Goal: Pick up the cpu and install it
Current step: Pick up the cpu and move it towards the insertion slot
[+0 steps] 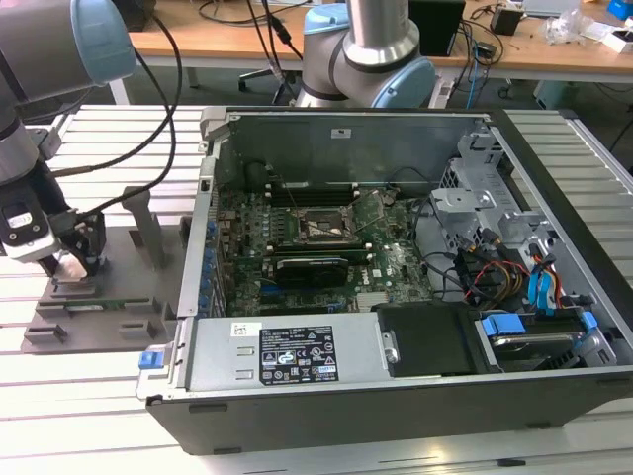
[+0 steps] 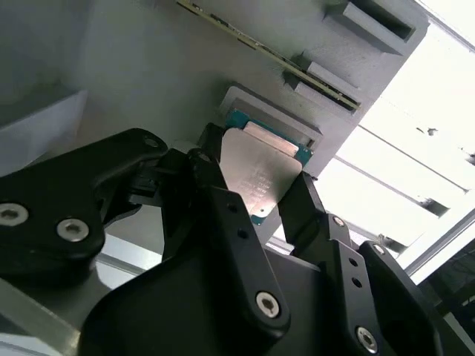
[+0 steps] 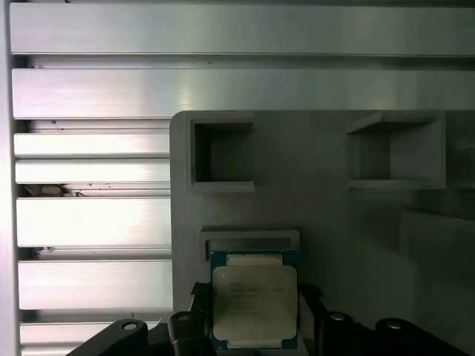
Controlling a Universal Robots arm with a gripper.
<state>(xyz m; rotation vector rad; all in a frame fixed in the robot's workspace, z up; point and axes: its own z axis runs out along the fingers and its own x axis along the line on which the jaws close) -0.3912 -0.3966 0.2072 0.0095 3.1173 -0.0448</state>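
Over the grey plastic tray [image 1: 99, 319] at the exterior view's left, well apart from the computer case [image 1: 396, 401], the gripper [image 1: 87, 259] pinched the cpu [image 2: 260, 169] [image 3: 254, 293] by two opposite edges. Whether the chip was clear of the tray's recess was unclear. The motherboard socket [image 1: 321, 230] sat without it; carrying and installing were not yet done.

Open computer case [image 1: 396, 391], motherboard [image 1: 401, 265] exposed, on slatted aluminium bench [image 1: 69, 421]; grey plastic tray [image 1: 99, 332] beside it, at the exterior view's left.
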